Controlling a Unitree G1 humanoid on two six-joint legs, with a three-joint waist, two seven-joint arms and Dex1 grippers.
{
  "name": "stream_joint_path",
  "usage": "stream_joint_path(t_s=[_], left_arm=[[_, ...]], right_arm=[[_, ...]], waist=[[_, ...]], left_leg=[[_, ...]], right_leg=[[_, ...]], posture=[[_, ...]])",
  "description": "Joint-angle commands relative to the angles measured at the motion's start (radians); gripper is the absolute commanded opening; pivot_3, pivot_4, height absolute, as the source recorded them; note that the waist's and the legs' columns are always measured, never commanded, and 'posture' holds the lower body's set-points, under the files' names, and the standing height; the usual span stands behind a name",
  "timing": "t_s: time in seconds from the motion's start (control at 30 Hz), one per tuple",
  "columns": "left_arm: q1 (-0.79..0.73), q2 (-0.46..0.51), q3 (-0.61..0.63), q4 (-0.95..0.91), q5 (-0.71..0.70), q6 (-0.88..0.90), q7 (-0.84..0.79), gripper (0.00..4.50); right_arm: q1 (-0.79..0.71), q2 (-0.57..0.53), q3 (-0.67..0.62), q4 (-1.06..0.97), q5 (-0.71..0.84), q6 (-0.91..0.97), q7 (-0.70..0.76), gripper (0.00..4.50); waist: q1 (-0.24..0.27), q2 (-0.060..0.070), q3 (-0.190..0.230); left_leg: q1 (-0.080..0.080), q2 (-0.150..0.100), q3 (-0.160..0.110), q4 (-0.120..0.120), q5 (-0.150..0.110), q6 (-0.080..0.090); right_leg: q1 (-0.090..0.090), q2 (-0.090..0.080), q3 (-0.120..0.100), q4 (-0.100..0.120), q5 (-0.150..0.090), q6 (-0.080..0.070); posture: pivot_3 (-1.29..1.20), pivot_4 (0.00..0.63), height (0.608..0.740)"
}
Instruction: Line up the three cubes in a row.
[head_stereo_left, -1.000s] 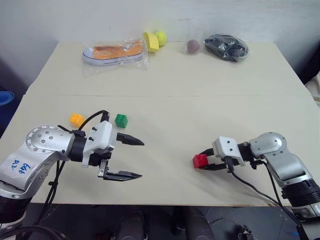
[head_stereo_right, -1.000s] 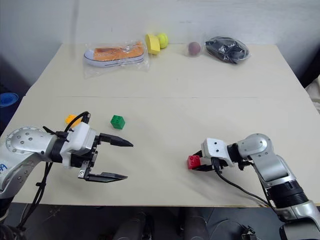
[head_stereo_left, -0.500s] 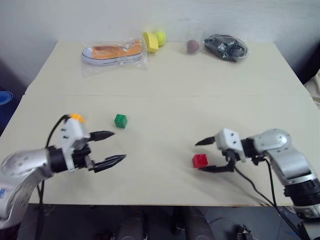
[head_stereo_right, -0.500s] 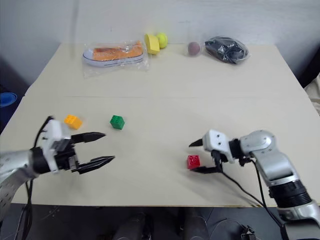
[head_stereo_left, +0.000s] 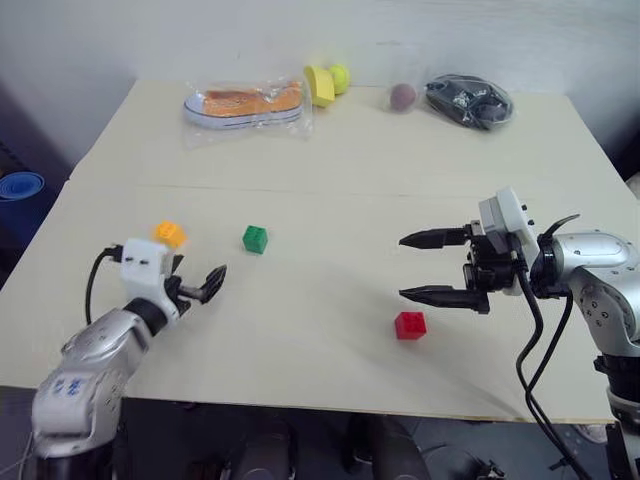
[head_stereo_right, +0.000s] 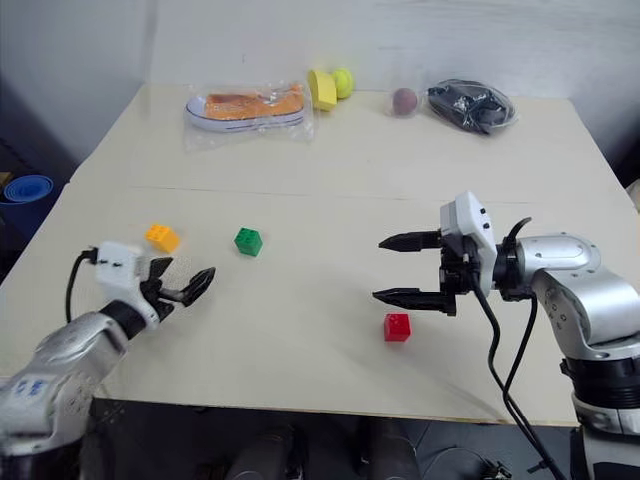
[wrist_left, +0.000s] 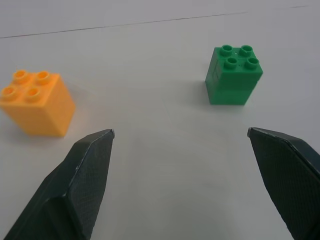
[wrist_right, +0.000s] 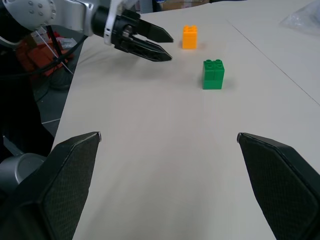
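- the three cubes are small studded bricks of hard plastic: the orange-yellow studded plastic brick (head_stereo_left: 169, 234) sits at the left of the frame, the green studded plastic brick (head_stereo_left: 255, 238) just to its right, and the red studded plastic brick (head_stereo_left: 409, 325) well apart, lower and right of centre, all on the pale bench (head_stereo_left: 340, 150).
- they look light and rigid, with smooth, rather slippery walls — likely to skate or tip if nudged off centre. the best hold is probably across two flat opposite side walls, below the studs, with the pads square to the faces.
- left claw (head_stereo_left: 208, 284): low over the bench at the lower left, pointing up-frame toward the gap between the orange-yellow and green bricks; its fingers are spread wide and hold nothing. in the left wrist view both bricks stand ahead of the fingertips (wrist_left: 95, 145), neither touched.
- right claw (head_stereo_left: 432, 267): raised off the bench at the right of the frame, pointing sideways toward centre, fingers fully apart and empty. the red brick lies free on the bench just below it — not in contact.
- no row yet; the red brick stands out of line with the other two.
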Motion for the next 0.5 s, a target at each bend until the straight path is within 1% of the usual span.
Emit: stream_joint_path(t_s=[0.03,0.1,0.2,0.4,0.5], left_arm=[[-0.062,-0.01,-0.071,0.056,0.057,-0.041,-0.002,4.5],[-0.098,-0.029,-0.118,0.085,0.079,-0.05,-0.002,4.5],[-0.126,-0.057,-0.153,0.109,0.104,-0.049,0.007,4.5],[-0.179,-0.105,-0.182,0.17,0.162,-0.049,0.055,4.5],[-0.232,-0.142,-0.185,0.229,0.17,-0.068,0.059,4.5]], right_arm=[[-0.015,0.006,-0.009,-0.047,0.035,0.007,-0.018,4.47],[-0.012,0.01,-0.004,-0.053,0.034,0.006,-0.029,4.47],[-0.006,0.011,-0.001,-0.065,0.038,0.008,-0.043,4.47],[0.015,0.003,-0.006,-0.088,0.053,0.012,-0.057,4.47],[0.015,0.007,-0.006,-0.091,0.061,0.016,-0.066,4.47]], waist=[[-0.004,0.0,0.0],[-0.005,0.0,0.0],[-0.005,-0.001,0.0],[-0.003,-0.001,0.0],[-0.002,-0.001,0.0]], left_leg=[[0.0,0.0,0.0,0.0,0.0,0.0],[0.0,0.0,0.0,0.0,0.0,0.0],[0.0,0.0,0.0,0.0,0.0,0.0],[0.0,0.0,0.0,0.0,0.0,0.0],[0.0,0.0,0.0,0.0,0.001,0.0]], right_leg=[[0.0,0.0,0.0,0.0,0.0,0.0],[0.0,0.0,0.0,0.0,0.0,0.0],[0.0,0.0,0.0,0.0,0.0,0.0],[0.0,0.0,0.0,0.0,0.0,0.0],[0.0,0.0,0.0,0.0,0.0,0.0]], posture=[[0.0,0.15,0.74],[0.0,0.15,0.74],[0.0,0.15,0.74],[0.0,0.15,0.74],[0.0,0.15,0.74]])
